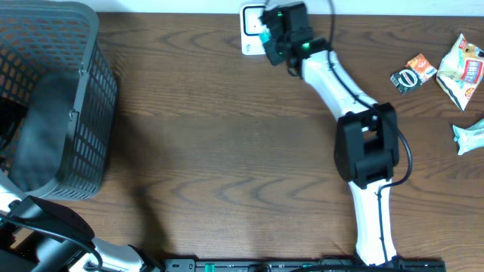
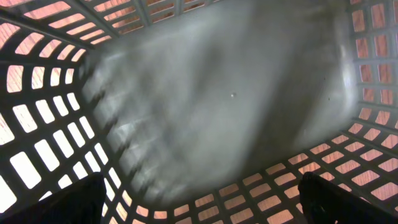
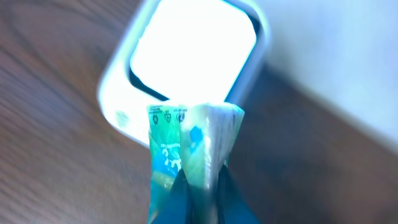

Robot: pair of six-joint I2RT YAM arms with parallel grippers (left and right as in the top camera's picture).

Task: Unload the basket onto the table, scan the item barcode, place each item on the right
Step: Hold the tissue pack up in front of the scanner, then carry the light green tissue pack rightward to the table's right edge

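The right gripper (image 3: 198, 198) is pinched tight on a small teal-and-white crinkled plastic packet (image 3: 194, 146). It holds the packet upright by its lower end, just in front of the glowing window of the white rounded-square barcode scanner (image 3: 118, 106). In the overhead view the two sit at the far edge of the brown wooden table (image 1: 227, 151), with the arm stretched out to reach them. The pickup and the carry to the scanner look done. What is left, as I judge it, is turning the code face square to the window and then putting the packet away: the packet shows only a fold and part of its printed face, and no barcode can be made out. The left gripper (image 2: 211, 208) has its jaws spread wide with nothing between them. It points into the grey slatted plastic basket (image 1: 83, 113), whose blurred floor shows no item. Three more snack packets (image 1: 463, 66) lie well apart at the right
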